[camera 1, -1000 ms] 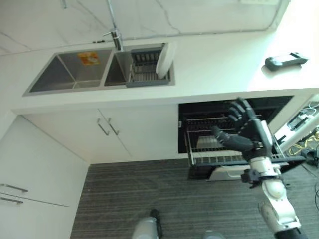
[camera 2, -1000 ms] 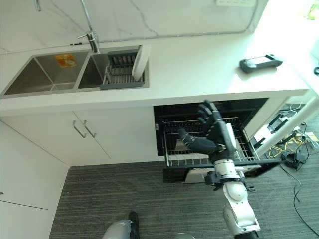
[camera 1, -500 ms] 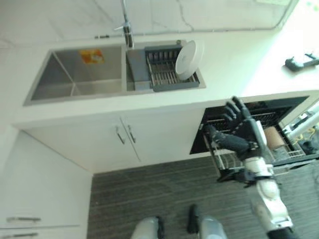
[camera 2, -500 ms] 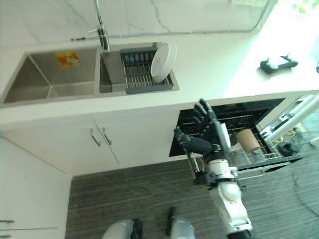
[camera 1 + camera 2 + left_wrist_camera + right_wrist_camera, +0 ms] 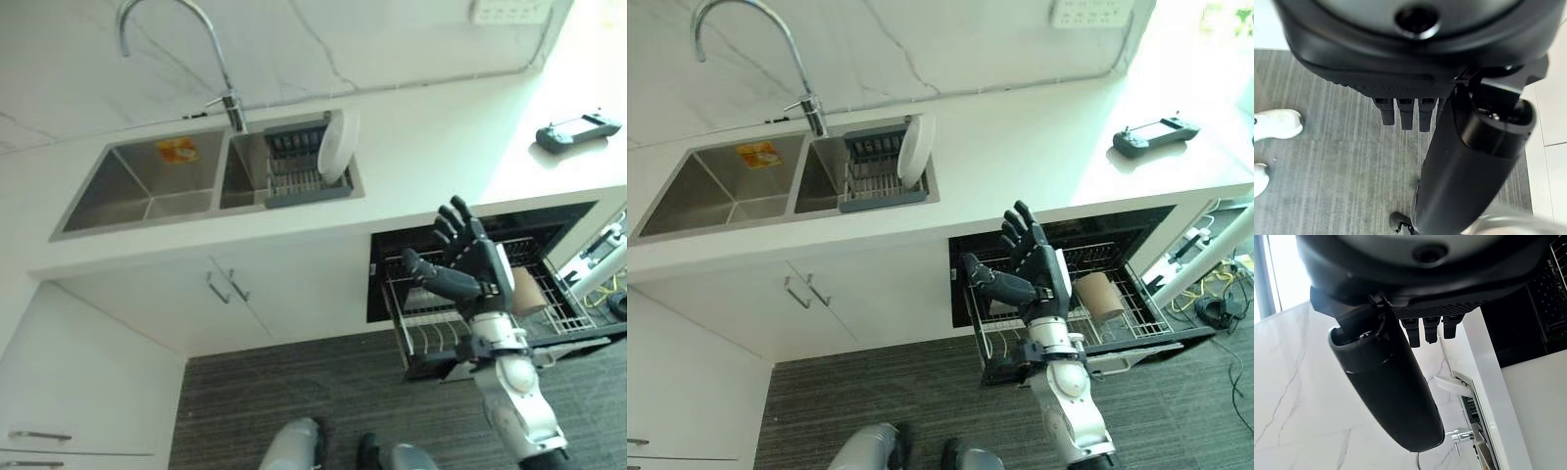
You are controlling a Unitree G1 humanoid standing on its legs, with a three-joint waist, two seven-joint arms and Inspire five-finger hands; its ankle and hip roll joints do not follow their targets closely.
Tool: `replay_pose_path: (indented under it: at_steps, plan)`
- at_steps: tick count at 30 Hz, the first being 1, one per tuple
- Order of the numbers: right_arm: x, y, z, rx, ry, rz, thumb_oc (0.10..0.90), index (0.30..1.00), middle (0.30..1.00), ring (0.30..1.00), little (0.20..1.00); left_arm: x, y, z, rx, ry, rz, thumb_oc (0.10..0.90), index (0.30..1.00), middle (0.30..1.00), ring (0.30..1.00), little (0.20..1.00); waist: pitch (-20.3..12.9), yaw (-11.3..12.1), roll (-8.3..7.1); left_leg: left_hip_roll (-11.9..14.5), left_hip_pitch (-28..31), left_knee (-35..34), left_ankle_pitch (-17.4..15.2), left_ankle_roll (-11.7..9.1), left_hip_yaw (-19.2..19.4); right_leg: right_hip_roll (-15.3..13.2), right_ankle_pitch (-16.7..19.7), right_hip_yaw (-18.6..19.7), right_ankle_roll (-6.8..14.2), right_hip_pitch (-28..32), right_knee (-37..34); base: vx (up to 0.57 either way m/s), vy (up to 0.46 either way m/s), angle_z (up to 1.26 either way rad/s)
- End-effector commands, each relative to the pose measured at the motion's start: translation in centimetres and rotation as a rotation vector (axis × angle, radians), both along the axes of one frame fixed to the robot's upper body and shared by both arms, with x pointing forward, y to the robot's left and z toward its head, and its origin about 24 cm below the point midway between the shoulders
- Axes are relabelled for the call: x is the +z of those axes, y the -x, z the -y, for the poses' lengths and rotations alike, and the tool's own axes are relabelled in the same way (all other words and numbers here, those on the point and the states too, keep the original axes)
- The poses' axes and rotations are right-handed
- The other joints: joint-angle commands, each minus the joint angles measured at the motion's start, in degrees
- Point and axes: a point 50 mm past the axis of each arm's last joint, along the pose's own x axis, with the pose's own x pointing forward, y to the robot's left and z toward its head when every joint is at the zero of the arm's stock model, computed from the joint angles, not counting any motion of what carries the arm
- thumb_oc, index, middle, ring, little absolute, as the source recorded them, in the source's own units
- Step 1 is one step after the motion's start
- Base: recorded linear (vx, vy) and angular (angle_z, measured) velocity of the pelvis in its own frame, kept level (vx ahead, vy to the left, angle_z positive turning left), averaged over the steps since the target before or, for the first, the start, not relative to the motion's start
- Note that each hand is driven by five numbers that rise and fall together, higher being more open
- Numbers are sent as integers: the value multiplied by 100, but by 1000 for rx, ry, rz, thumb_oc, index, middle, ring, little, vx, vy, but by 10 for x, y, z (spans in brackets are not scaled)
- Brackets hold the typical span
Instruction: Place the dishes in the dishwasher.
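Plate (image 5: pixel 331 145), white and set on edge, is seen in the dark drying rack (image 5: pixel 294 164) over the right sink basin (image 5: pixel 245 168), well apart from the pulled-out dishwasher rack (image 5: pixel 1117 305) below the counter. The right hand (image 5: pixel 1031 266) is held above that rack with fingers spread straight, nothing grasped. The left hand (image 5: pixel 1415 73) is seen over the floor, fingers straight and empty.

We record the sink (image 5: pixel 147 191) as brushed metal with a dull sheen, and the tap (image 5: pixel 186 39) as polished metal. The plate (image 5: pixel 333 145) looks glossy white, standing in a dark matt plastic rack (image 5: pixel 294 166). The wall behind the sink is smooth, white and faintly veined like marble. The dishwasher basket (image 5: pixel 1068 313) is thin metal wire. The floor (image 5: pixel 294 392) appears matt grey with a ribbed texture. The right hand (image 5: pixel 1029 269) is dark matt plastic.
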Motion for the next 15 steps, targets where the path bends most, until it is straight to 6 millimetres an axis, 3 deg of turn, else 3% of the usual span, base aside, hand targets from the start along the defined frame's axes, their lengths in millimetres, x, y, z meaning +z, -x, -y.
replay_pose_path:
  at_steps: [1,4,9,15]
  plan:
    - [55,5,-4,24,-13,310,800,900,900,900,900,-1,7,-12,-10,-44,-38,800,900,900,900,900,-200,8,-160,74,214,409,-283,184,299,14,297,238,533,879,-1295,216,178,-42]
    - [55,7,-2,25,-22,318,800,900,900,900,900,-1,7,-15,-9,-57,-49,800,900,900,900,900,-313,-18,-182,72,320,409,-461,270,323,-83,268,165,594,880,-1295,185,150,-27]
    - [65,6,-1,11,-39,357,800,900,900,900,900,-1,8,-16,-4,-71,-56,800,900,900,900,900,-481,100,-235,-157,763,409,-877,490,129,-238,300,-49,678,799,-1295,142,117,-13]
    - [73,7,-3,5,-41,401,800,900,900,900,900,-1,12,-19,-14,-100,-79,800,900,900,900,900,-539,171,-264,-226,961,409,-1084,654,167,-374,367,-170,799,798,-1295,109,96,-2]
